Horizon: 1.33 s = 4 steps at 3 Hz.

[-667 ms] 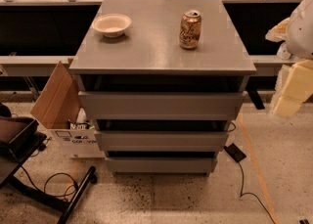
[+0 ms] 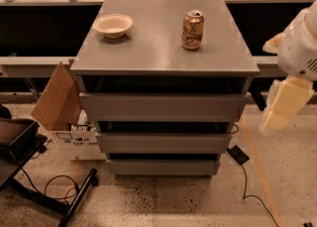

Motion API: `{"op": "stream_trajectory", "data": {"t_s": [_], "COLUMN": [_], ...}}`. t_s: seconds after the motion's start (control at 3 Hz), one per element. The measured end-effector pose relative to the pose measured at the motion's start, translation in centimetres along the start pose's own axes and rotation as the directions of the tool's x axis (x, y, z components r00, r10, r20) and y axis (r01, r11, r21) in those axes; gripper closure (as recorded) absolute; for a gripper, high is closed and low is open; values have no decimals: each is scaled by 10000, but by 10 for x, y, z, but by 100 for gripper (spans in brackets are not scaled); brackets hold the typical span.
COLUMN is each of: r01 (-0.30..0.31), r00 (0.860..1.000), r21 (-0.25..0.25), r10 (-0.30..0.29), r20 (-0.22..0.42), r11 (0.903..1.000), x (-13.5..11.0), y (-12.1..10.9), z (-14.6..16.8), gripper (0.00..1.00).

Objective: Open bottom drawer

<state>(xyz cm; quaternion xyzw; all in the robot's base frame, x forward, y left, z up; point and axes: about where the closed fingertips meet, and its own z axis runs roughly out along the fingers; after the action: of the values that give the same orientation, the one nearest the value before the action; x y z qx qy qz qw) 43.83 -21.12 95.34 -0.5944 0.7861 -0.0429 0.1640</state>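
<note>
Drawer at the cabinet's foot, jaws off to the right

Left of the grey cabinet [image 2: 163, 107], a cardboard box [image 2: 57, 102] stands open on the floor. On the cabinet's worktop [image 2: 153, 47] sit a pale bowl [image 2: 113, 25] toward the left and a can [image 2: 192, 30] toward the right. The bottom drawer [image 2: 162, 167] is the lowest of the cabinet's three: a plain grey front without a handle, narrowest-looking, with a dark gap above it. The jaws hang in the air right of the cabinet, higher than that drawer and well apart from it. They are released, wide open.
</note>
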Motion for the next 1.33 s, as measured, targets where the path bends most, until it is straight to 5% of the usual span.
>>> {"op": "stream_trajectory", "data": {"t_s": [0.67, 1.33], "r01": [-472, -1053], "r00": [9985, 9935], "r21": [903, 582], "r10": [494, 1076], "r20": [-224, -370], "r11": [9948, 9927], "x": [-2, 13], "y": [54, 110], "z": [85, 275], "gripper": [0, 0]}}
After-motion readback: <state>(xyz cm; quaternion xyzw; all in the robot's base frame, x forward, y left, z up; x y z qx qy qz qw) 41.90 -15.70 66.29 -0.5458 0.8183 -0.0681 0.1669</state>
